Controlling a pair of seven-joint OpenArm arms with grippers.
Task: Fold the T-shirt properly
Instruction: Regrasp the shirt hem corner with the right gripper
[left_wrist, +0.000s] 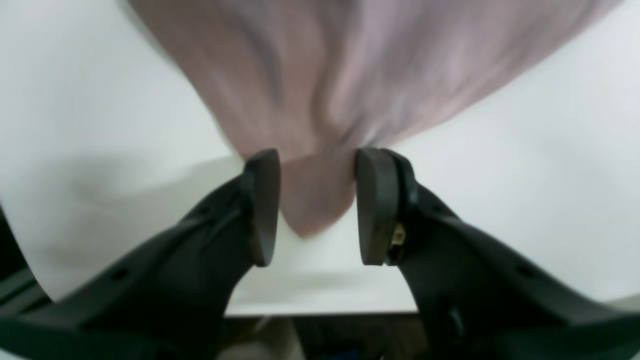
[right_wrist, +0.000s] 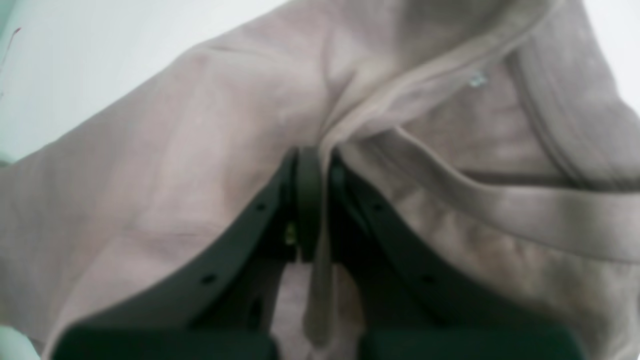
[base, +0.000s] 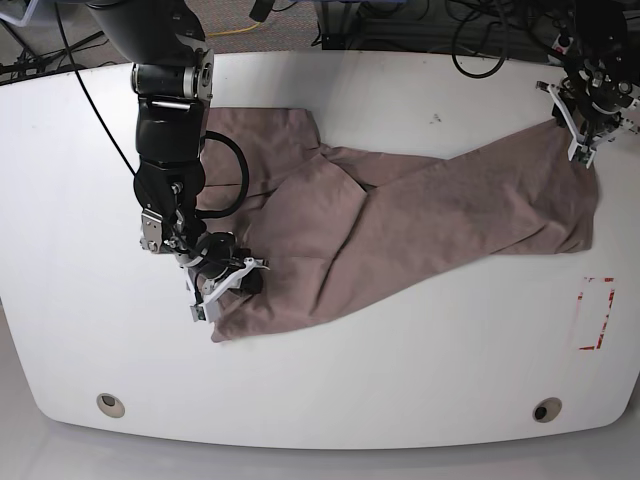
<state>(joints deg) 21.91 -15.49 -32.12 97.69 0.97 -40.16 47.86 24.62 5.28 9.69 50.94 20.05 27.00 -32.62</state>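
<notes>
A large, plain, dusty pinkish-brown short-sleeved T-shirt (base: 400, 225) of soft thin fabric, without print, lies spread and rumpled across the white surface (base: 400, 380). It stretches diagonally from the near left of the base view to the far right, with long creases running through its middle. A folded flap lies at the far left. In the right wrist view the ribbed neckband (right_wrist: 500, 200) and a seam are bunched into folds.

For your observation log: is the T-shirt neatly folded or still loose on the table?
Loose: the T-shirt sprawls crumpled across the table, not squared.
</notes>
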